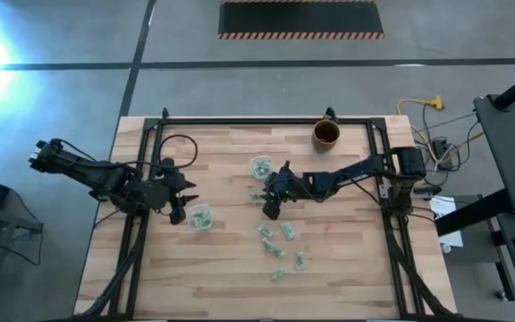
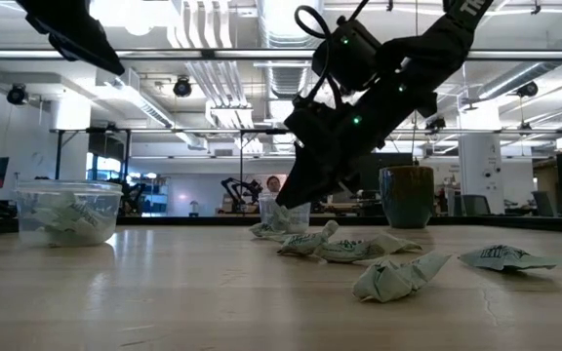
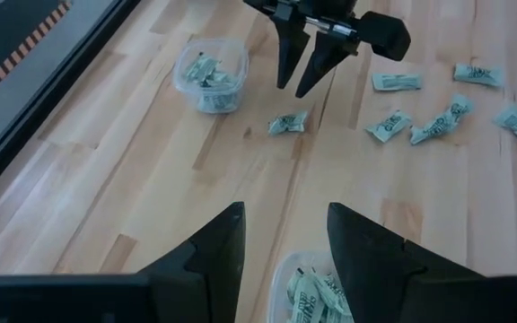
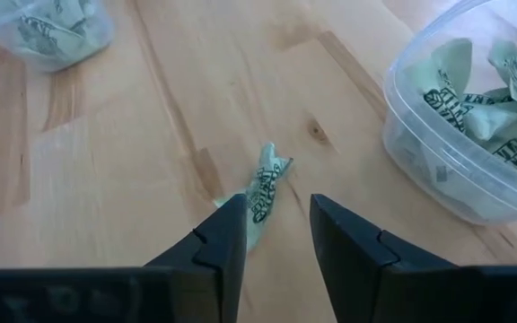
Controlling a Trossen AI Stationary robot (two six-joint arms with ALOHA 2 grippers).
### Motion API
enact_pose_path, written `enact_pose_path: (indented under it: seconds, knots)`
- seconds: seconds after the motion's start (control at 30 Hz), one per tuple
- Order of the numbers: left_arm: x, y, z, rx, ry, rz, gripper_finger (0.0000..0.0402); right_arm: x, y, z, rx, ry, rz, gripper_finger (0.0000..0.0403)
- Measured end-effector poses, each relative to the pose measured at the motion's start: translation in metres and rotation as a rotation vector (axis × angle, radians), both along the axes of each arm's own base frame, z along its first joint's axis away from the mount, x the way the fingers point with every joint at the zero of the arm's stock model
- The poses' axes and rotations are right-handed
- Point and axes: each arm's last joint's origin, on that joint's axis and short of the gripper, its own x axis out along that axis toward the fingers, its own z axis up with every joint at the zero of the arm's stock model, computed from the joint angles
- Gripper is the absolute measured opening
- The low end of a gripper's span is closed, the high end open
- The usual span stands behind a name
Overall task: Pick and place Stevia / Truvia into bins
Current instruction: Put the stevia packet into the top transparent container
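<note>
Several pale green and white sachets (image 1: 280, 243) lie loose on the table's near middle. One more sachet (image 4: 265, 182) lies flat just ahead of my right gripper (image 4: 276, 224). That gripper is open and slants down over it, and its left finger hides the sachet's near end. One clear cup (image 1: 260, 166) with sachets in it stands just beyond the right gripper. My left gripper (image 3: 285, 242) is open and hovers beside the second clear cup (image 1: 199, 216), which also holds sachets (image 3: 317, 292).
A brown mug (image 1: 326, 134) stands near the table's far edge, right of centre. A black metal frame (image 1: 266, 121) runs along the far edge and both sides. Bare wood (image 1: 195, 277) lies toward the near left. In the low view loose sachets (image 2: 393, 276) lie in the foreground.
</note>
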Motion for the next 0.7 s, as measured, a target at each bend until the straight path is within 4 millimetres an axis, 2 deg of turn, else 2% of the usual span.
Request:
enact_pose_path:
  seconds: [0.1, 0.27, 0.43, 0.7]
  knots:
    - [0.0, 0.0, 0.0, 0.005, -0.005, -0.003, 0.0144, 0.0, 0.001, -0.001, -0.001, -0.001, 0.003, 0.0113]
    - [0.001, 0.0, 0.001, 0.025, -0.005, -0.003, 0.0144, 0.007, 0.002, -0.019, 0.029, -0.002, 0.013, 0.0109]
    - [0.0, 0.0, 0.001, 0.024, -0.006, -0.003, 0.0144, 0.02, 0.006, -0.025, 0.061, -0.021, 0.037, 0.0109]
    - [0.0, 0.0, 0.001, 0.023, -0.007, -0.004, 0.0144, 0.022, 0.006, -0.031, 0.066, 0.002, 0.022, 0.0098]
